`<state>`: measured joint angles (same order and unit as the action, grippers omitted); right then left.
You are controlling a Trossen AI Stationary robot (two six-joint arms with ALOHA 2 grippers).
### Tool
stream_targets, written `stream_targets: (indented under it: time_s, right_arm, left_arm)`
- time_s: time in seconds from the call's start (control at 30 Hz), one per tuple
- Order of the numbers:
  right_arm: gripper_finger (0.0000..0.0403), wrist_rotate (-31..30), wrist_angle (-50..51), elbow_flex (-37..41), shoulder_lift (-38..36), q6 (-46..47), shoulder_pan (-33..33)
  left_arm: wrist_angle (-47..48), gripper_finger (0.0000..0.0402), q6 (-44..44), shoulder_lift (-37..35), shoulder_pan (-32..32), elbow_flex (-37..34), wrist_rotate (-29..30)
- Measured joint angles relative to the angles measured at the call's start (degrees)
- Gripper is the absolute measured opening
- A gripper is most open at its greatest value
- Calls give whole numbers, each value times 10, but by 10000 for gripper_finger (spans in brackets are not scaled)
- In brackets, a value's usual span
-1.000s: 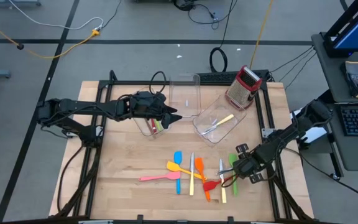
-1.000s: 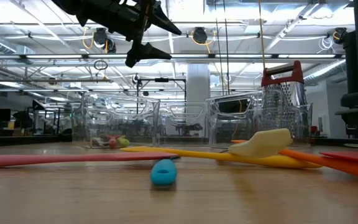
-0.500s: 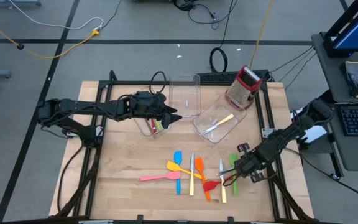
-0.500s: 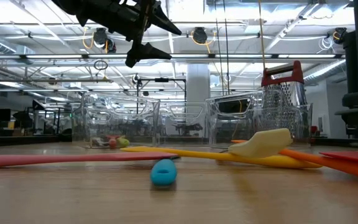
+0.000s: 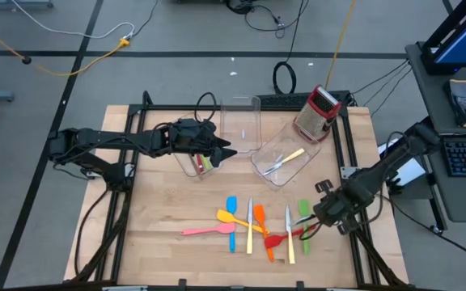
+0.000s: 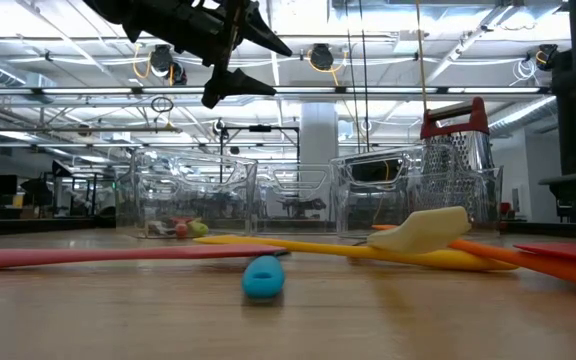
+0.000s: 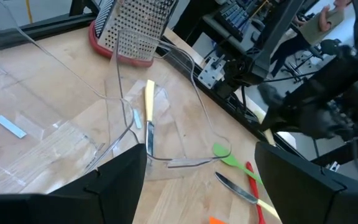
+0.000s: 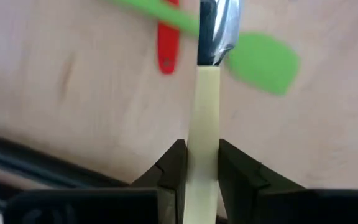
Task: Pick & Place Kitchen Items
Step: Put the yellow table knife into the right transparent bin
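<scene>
My right gripper (image 5: 324,217) hangs above the table's right front, shut on a cream-handled metal cutlery piece (image 8: 205,93). Under it lie a green spatula (image 5: 303,212) and a red spoon (image 5: 284,239). Further left lie more cream-handled cutlery (image 5: 288,230), plus orange (image 5: 260,220), yellow (image 5: 231,218), blue (image 5: 231,212) and pink (image 5: 207,230) spatulas. My left gripper (image 5: 226,151) waits open, high over a clear bin (image 5: 194,164) that holds red and green utensils. My right gripper pinches the cutlery's cream handle (image 8: 202,158) between its two fingers (image 8: 174,163). The fingers come from above, pointing down, and cross the handle. The metal end (image 8: 217,31) points level to the left of the fingertips, above the green spatula (image 8: 263,62).
A second clear bin (image 5: 285,164) at mid-table holds cream-handled cutlery, and a third (image 5: 241,123) stands behind it. A red-and-silver box grater (image 5: 317,114) sits at the far right. Bare wood lies at the near left.
My right gripper has risen from the table, taking the cream-handled cutlery up off the wood with it. The other utensils lie where they were.
</scene>
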<state>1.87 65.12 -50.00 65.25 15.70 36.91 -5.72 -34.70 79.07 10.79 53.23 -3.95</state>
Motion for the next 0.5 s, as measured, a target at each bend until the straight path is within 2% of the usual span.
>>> stream_targets:
  time_s: [0.27, 0.37, 0.5]
  right_arm:
    - [59, -68, 11, -53, -33, -34, -12]
    - [59, -113, 27, -71, -39, -59, -21]
    - [59, -203, 51, -90, -40, -113, -33]
  left_arm:
    - [-1, 306, 0, 0, 0, 0, 0]
    - [-1, 306, -3, 0, 0, 0, 7]
    - [-1, 306, -3, 0, 0, 0, 15]
